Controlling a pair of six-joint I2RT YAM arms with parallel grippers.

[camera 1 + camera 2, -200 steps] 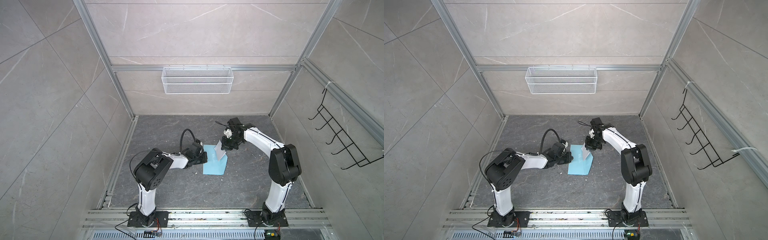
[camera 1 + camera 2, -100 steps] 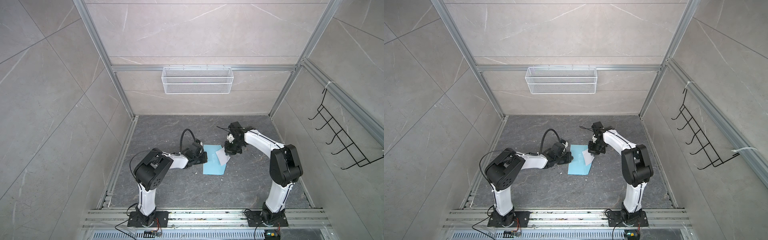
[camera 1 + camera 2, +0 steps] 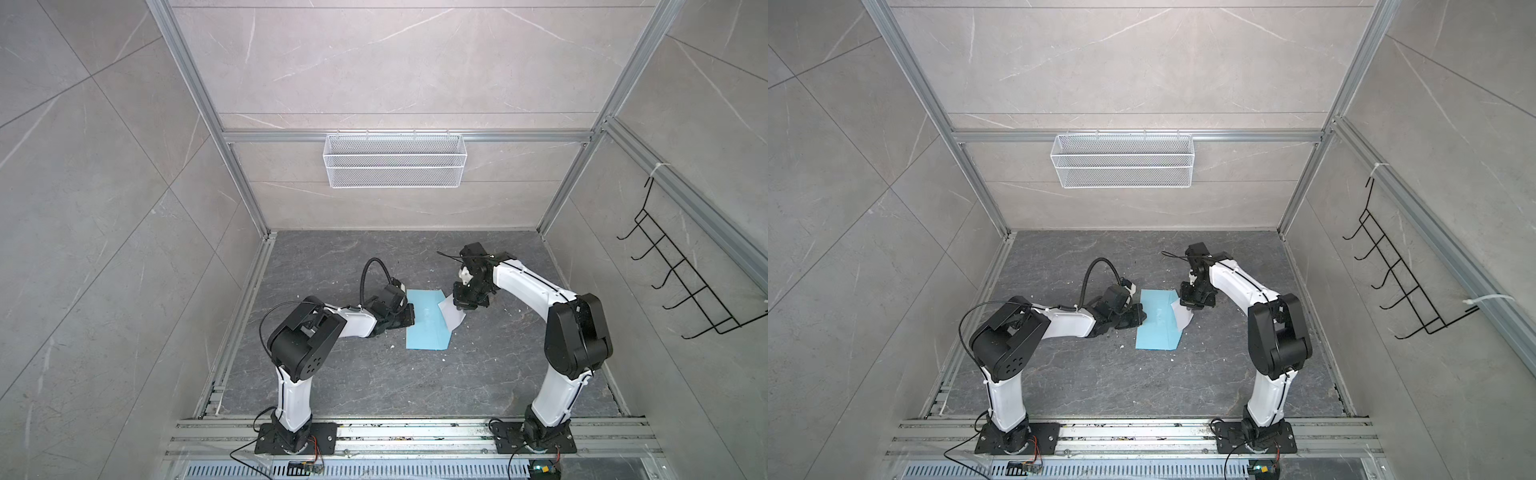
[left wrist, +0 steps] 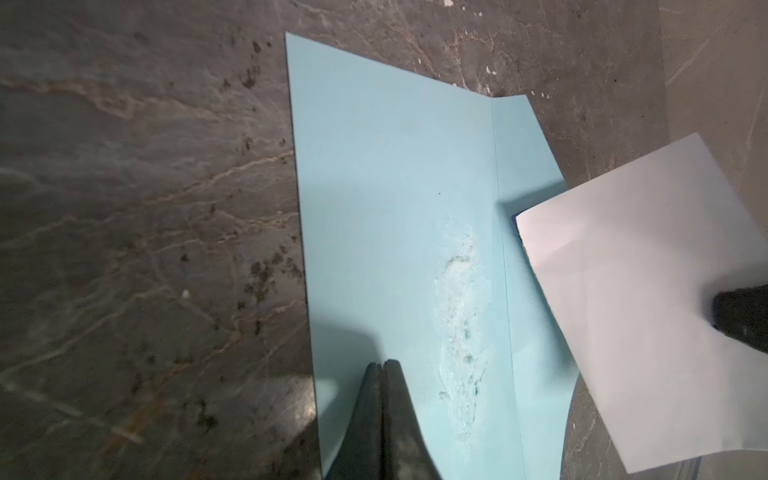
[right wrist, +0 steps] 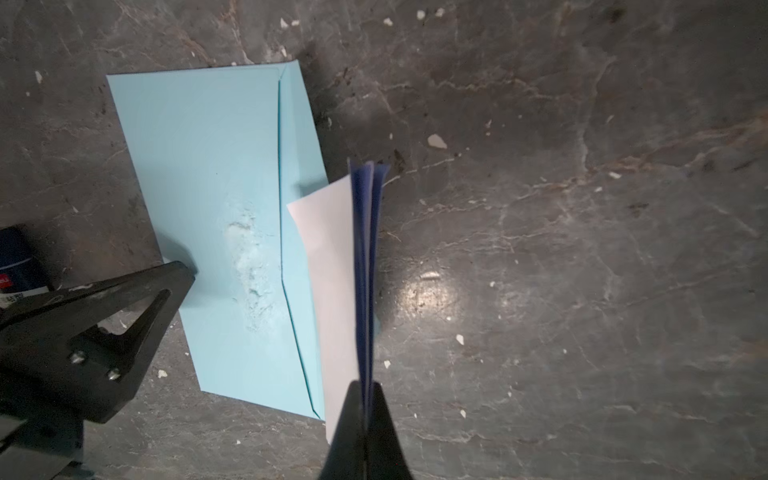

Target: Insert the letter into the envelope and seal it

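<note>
– Light blue paper envelope (image 3: pixel 426 328), long and rectangular, flat on the dark grey marbled tabletop (image 3: pixel 374 382), flap open towards the right arm. What worries you?

– The mouth. In the right wrist view it lies flat, front on back, with no gap showing. The white folded paper letter with the dark blue print (image 5: pixel 328 270) hangs corner-first over the flap. I judge that the corner could skid across the top instead of going in.

– Is it held well?

– The right gripper (image 5: pixel 365 388) has its fingers clamped on the folded edge. Past the grip the layers fan apart, so one leaf may enter while another catches on the lip and buckles.

– And the left gripper (image 4: pixel 380 370)?

– Fingers pressed together, holding nothing, tips on the envelope's long edge opposite the flap. It looks like a pin, though I cannot confirm contact. A single point lets the envelope swing round under a sideways push.

– Anything else?

– A rough, scuffed patch (image 4: pixel 461 311) beside the flap crease. Weak paper there may tear or wrinkle under pressure, and sealing comes after.
</note>
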